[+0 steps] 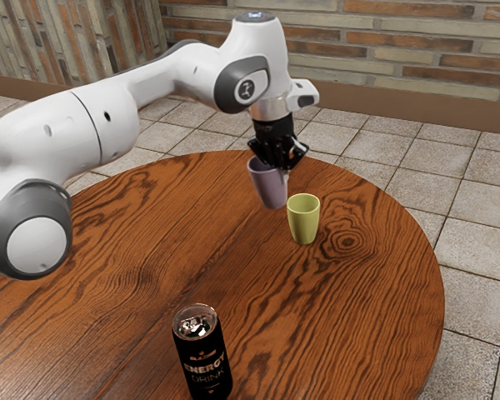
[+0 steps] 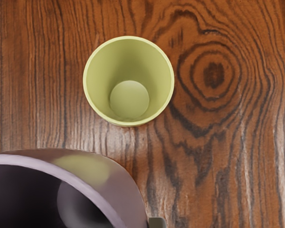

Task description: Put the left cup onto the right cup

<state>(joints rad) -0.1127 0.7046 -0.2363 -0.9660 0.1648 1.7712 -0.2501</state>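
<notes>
Wooden and round, the table has a strong dark grain. At its near edge a black energy drink can stands upright, well apart from the work.

Farther in, near the middle of the table, the green cup stands upright on the wood with its mouth open to above. Nothing is inside it, as the wrist view shows down to its bottom.

Just beside it, toward the exterior view's left, hangs the purple cup. The gripper is clenched on the upper wall of this cup and grasps it at the rim, so the cup sits directly under the fingers and a little tilted. Its base appears to be clear of the table. In the wrist view the purple rim lies close under the hand, while the green cup is apart from it, with bare wood between the two.

By this, the picking up seems done. What is left is to carry the purple cup sideways until it is over the green mouth, to lower it, and to let go. The two cups do not touch yet.

Behind the table are the tiled floor and a brick wall.
</notes>
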